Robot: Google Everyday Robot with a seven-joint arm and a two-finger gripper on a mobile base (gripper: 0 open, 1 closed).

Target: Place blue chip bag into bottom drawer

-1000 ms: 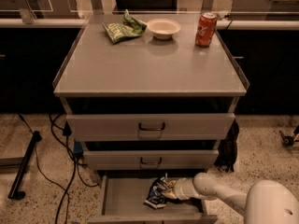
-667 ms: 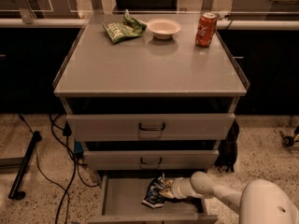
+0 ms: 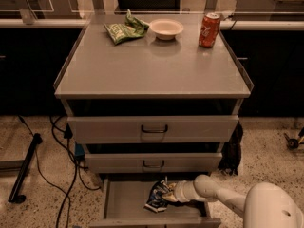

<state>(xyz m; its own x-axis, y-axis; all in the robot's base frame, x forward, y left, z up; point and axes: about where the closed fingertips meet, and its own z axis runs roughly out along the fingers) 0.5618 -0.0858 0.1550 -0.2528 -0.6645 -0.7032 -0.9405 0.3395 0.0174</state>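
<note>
The gripper had edged left inside the bottom drawer, clamped on the blue chip bag at its tip; released tilted, the bag risked fouling the middle drawer above.

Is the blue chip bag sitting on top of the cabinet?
No, the blue chip bag is down inside the open bottom drawer, with the gripper close beside it.
</note>
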